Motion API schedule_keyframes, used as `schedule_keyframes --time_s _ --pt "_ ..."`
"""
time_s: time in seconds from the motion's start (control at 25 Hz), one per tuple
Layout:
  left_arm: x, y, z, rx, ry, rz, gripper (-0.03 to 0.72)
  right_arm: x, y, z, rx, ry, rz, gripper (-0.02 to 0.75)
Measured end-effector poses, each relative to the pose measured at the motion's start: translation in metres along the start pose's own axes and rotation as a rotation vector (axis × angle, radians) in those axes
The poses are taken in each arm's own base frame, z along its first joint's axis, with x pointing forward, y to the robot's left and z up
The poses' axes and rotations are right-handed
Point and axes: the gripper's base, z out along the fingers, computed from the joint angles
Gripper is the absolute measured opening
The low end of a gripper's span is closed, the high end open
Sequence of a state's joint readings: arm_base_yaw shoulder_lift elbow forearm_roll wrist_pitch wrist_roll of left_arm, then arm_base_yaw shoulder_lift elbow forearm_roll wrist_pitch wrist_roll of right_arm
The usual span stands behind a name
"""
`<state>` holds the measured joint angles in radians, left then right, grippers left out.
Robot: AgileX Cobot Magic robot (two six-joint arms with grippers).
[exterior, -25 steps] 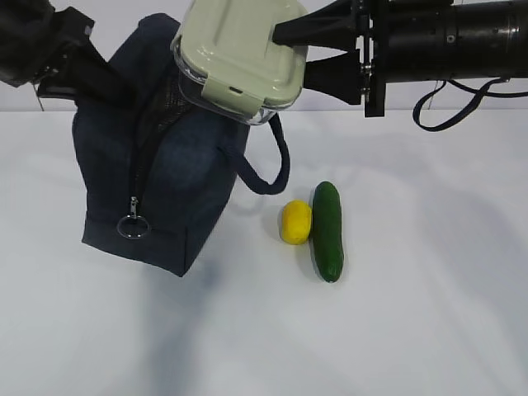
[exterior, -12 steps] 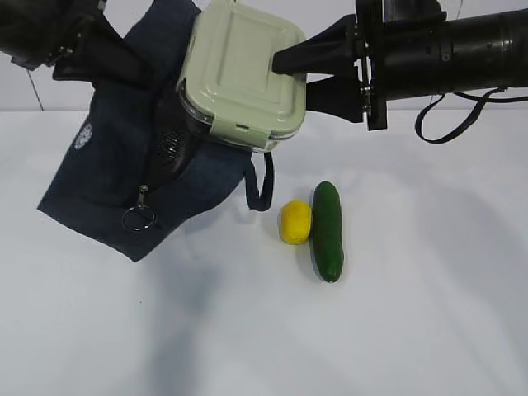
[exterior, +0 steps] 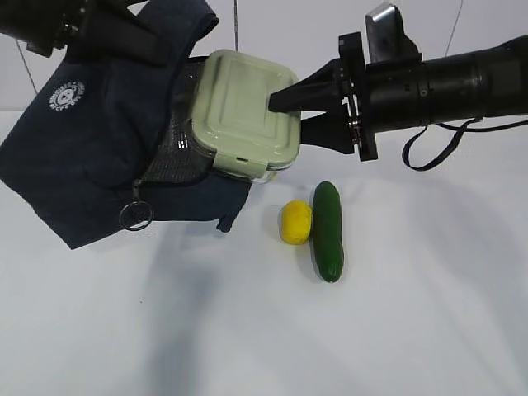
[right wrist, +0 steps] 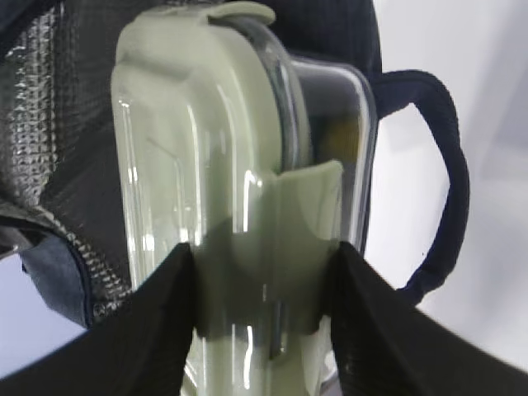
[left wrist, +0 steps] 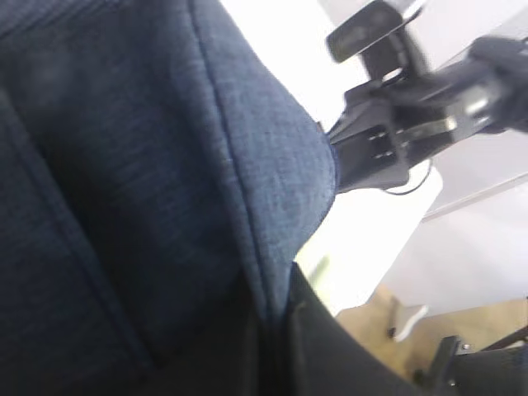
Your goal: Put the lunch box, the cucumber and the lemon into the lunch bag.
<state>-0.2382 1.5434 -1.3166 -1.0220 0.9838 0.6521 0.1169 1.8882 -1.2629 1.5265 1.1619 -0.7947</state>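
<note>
The navy lunch bag (exterior: 91, 157) is lifted and tipped at the upper left, its silver-lined mouth facing right. My left gripper (exterior: 136, 37) is shut on the bag's fabric (left wrist: 256, 206) at its top edge. My right gripper (exterior: 285, 111) is shut on the lunch box (exterior: 243, 111), gripping its clip end (right wrist: 264, 272), and holds it partly inside the bag's mouth (right wrist: 58, 140). The lemon (exterior: 295, 221) and the cucumber (exterior: 327, 231) lie side by side on the table, below the right gripper.
A ring zipper pull (exterior: 135, 216) hangs from the bag's lower edge. One bag handle (right wrist: 441, 173) loops out beside the box. The white table (exterior: 247, 330) stretches in front of the bag.
The bag has tipped further to the left and up, showing its white logo. The lunch box has moved down and into the bag's open mouth.
</note>
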Motion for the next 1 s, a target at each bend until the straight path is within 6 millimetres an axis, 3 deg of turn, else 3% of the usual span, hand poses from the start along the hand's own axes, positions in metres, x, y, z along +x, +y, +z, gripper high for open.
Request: schedule_keyframes --time_s 0.12,0.44,0.76,1.0 --pt "0.0 0.007 0.009 0.03 0.006 -0.029 0.002 -0.001 -0.004 0.007 -0.014 -0.013 0.025 0.373" --pt "0.001 0.023 0.03 0.082 0.017 -0.084 0.002 0.004 -0.006 0.048 -0.015 -0.011 -0.009 0.372" --pt "0.002 0.053 0.052 0.0 -0.004 -0.136 0.001 -0.012 -0.034 0.095 -0.001 -0.034 0.015 0.372" --pt "0.004 0.074 0.058 -0.073 -0.008 -0.145 0.001 -0.02 -0.056 0.128 -0.019 -0.009 0.024 0.372"
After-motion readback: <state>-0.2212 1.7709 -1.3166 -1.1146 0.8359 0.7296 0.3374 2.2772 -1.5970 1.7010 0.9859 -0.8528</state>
